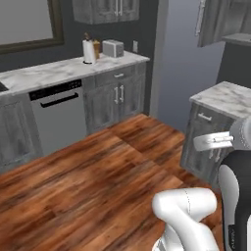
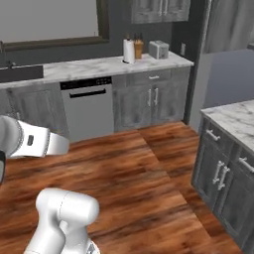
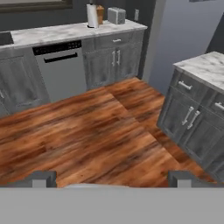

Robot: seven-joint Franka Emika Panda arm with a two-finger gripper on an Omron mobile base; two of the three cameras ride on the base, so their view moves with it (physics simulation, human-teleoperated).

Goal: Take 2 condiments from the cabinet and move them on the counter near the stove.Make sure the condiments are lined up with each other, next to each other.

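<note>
My gripper [image 3: 113, 180] is open, its two dark fingertips [image 3: 43, 178] wide apart with nothing between them, held above the wooden floor. The condiments are out of view. A grey wood-grain cabinet [image 1: 218, 24] with a long pale bar handle hangs at the upper right, its door open. Below it stands the white marble counter [image 1: 226, 98], against the wall on grey base cabinets, which also appears at the right in the right base view [image 2: 238, 119] and in the hand view [image 3: 205, 65]. The stove is out of view.
Along the far wall runs a second marble top [image 1: 59, 71] carrying a paper towel roll [image 1: 88, 51] and a toaster [image 1: 113, 48], with a sink [image 2: 20, 73] and a dishwasher [image 1: 56, 115] below. Open wooden floor [image 1: 98, 176] lies between it and the other counter.
</note>
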